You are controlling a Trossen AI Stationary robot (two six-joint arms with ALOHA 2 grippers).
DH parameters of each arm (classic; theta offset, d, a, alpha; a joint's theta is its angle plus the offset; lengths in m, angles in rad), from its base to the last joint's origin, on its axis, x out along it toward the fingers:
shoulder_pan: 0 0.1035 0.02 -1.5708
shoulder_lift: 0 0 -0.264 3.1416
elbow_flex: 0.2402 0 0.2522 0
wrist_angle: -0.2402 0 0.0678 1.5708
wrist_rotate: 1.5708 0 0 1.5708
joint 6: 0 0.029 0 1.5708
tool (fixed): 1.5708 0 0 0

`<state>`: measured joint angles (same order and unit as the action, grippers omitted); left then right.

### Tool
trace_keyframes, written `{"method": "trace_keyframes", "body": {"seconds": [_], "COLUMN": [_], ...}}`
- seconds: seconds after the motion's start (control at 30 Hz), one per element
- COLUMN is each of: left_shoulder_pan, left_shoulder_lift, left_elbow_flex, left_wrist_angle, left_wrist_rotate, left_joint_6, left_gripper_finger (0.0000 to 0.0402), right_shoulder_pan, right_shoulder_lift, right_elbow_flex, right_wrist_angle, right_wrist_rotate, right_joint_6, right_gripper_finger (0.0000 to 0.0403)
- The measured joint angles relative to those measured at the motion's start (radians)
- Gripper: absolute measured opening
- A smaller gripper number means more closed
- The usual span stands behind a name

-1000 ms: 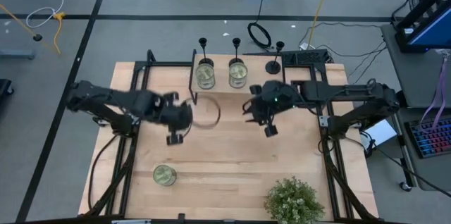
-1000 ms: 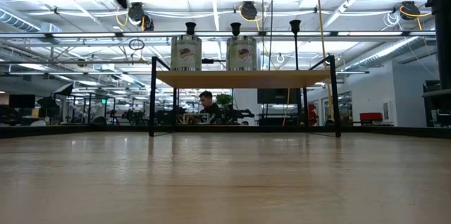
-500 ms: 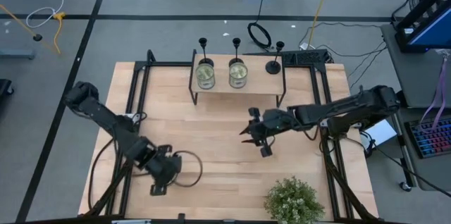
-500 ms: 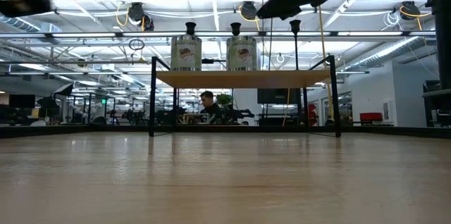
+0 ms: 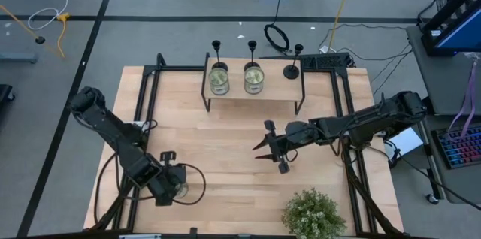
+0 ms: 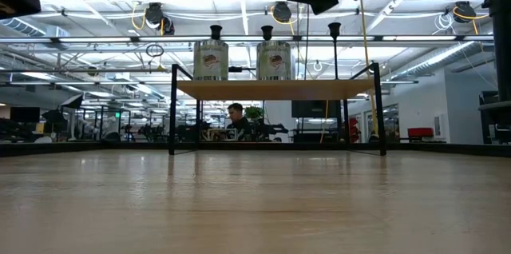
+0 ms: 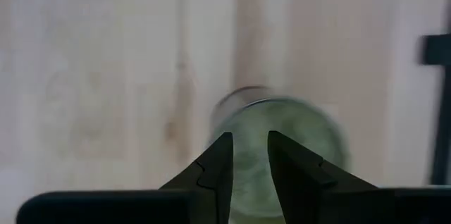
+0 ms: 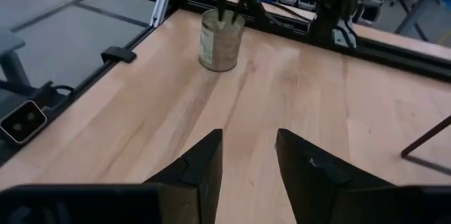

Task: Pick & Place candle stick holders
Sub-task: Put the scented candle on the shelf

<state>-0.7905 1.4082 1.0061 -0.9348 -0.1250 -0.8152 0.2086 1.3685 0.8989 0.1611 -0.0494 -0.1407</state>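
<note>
Three black candle stick holders stand on the raised wooden shelf (image 5: 278, 89) at the table's far side: the left one (image 5: 216, 46), the middle one (image 5: 252, 45) and the right one (image 5: 292, 70), which rests on its round base. The left two rise beside two cans (image 5: 219, 81); their bases are hidden. All three tops show in the low view (image 6: 334, 29). My left gripper (image 5: 173, 185), slightly open, points down over the open top of a third can (image 7: 296, 136) at the near left. My right gripper (image 5: 258, 151) is open and empty above the table's middle. My left gripper (image 7: 248, 155) comes from above at the open top of the can (image 8: 220, 41), which stands upright on the table. I cannot tell whether its fingers touch the rim.
A leafy green potted plant (image 5: 312, 213) stands at the near edge, right of centre. The shelf has black legs (image 6: 172, 110). Black frame rails (image 5: 143, 96) run along the table's left and right sides. Bare wood lies between the shelf and the plant.
My left gripper has swung from the table's middle toward the near left corner and now stands over the can there. My right gripper has gone from beside the shelf toward the near edge, a little leftward. The holders and cans have stayed put.
</note>
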Motion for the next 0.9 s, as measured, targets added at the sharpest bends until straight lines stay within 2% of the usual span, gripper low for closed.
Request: {"method": "trace_keyframes", "body": {"seconds": [0.23, 0.53, 0.9], "left_shoulder_pan": [0.026, 0.018, -0.023], "left_shoulder_lift": [0.000, 0.000, -0.001], "left_elbow_flex": [0.000, 0.002, -0.026], "left_wrist_angle": [-0.127, -0.127, -0.159], "left_wrist_rotate": [-0.006, 0.042, 0.015], "left_joint_6": [-0.050, -0.153, -0.239], "left_gripper_finger": [0.0092, 0.0092, 0.0092], "right_shoulder_pan": [-0.002, -0.002, -0.002], "right_shoulder_lift": [0.000, 0.000, 0.000], "right_elbow_flex": [0.000, 0.000, 0.000], "right_wrist_angle": [0.000, -0.008, -0.008], "right_wrist_rotate": [0.000, 0.000, 0.000], "right_joint_6": [-0.044, -0.035, -0.035], "right_gripper_finger": [0.0126, 0.0126, 0.0126]}}
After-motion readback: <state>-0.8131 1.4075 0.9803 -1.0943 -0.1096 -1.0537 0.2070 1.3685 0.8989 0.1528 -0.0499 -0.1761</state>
